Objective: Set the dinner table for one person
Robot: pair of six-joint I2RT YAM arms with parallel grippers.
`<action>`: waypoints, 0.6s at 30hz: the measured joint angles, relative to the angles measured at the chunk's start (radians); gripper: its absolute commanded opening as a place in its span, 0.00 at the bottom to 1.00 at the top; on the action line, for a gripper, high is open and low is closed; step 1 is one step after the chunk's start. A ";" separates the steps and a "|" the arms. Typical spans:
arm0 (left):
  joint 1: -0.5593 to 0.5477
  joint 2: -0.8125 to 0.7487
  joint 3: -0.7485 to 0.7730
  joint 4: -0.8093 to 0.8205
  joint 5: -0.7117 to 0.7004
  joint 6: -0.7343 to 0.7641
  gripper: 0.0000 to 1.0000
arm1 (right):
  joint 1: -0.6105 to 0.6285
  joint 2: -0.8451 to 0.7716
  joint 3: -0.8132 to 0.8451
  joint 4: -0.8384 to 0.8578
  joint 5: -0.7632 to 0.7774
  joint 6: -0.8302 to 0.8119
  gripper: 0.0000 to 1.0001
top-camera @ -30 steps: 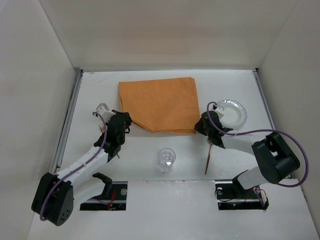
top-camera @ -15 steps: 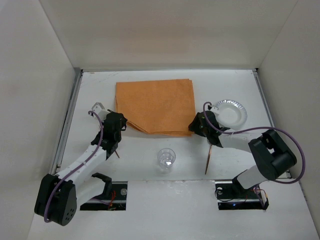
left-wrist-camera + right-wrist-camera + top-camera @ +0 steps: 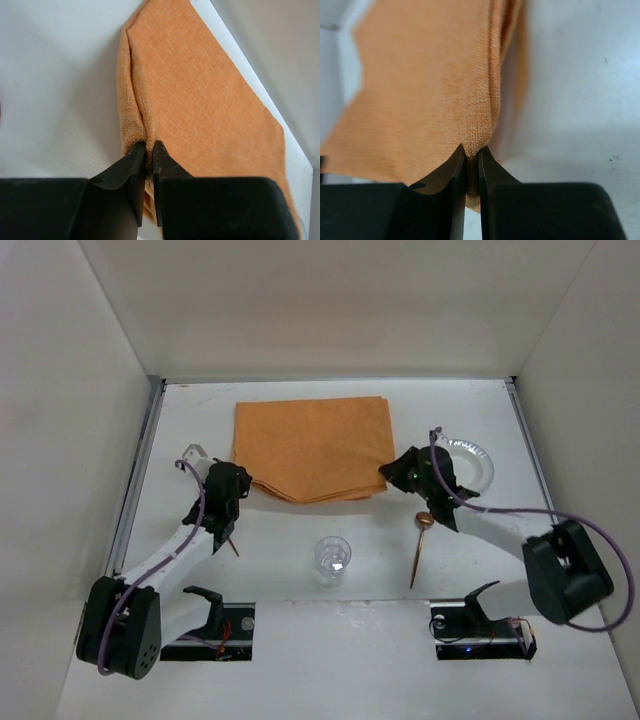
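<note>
Pinching orange mat (image 3: pixel 312 445) corners, my left gripper (image 3: pixel 149 149) and right gripper (image 3: pixel 471 154) clamped; plate (image 3: pixel 482 462), cup (image 3: pixel 332 558), spoon (image 3: pixel 420 545), maybe fork (image 3: pixel 233 546), unplaced

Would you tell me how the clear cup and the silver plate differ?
The clear cup is see-through and stands upright; the silver plate is opaque and lies flat. The cup is fully in view, while the right arm hides part of the plate. Both rest on the table.
</note>
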 measured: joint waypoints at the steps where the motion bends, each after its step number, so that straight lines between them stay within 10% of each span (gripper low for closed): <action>1: 0.001 0.008 0.000 0.003 0.004 0.000 0.04 | 0.000 -0.061 0.002 -0.006 0.018 -0.014 0.07; 10: 0.002 0.018 -0.047 0.006 0.039 -0.010 0.04 | -0.009 -0.241 0.000 -0.069 0.127 -0.071 0.10; 18: -0.013 -0.064 -0.113 -0.079 0.040 -0.032 0.16 | -0.024 -0.121 -0.122 -0.175 0.109 -0.068 0.59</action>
